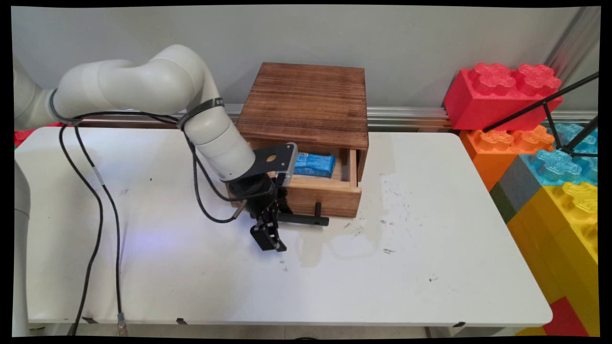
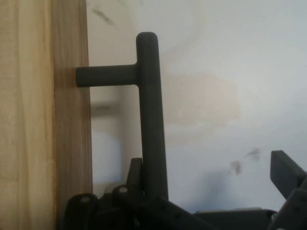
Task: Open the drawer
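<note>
The tool [image 1: 268,235] hangs low over the white surface [image 1: 430,267], just in front of the wooden drawer box [image 1: 306,102], with its fingers spread wide. In the hand view one finger [image 2: 288,175] stands well out at 4 o'clock and the other [image 2: 135,175] sits just inside the black bar handle [image 2: 152,115], so the bar runs between them ungripped. The drawer [image 1: 325,193] stands partly pulled out of the box; its handle juts from the drawer front at 6 o'clock. Inside the open drawer lies a blue packet [image 1: 314,164], at 1 o'clock from the tool. To the surface's 3 o'clock side stand big toy bricks [image 1: 502,93], stacked red over orange.
</note>
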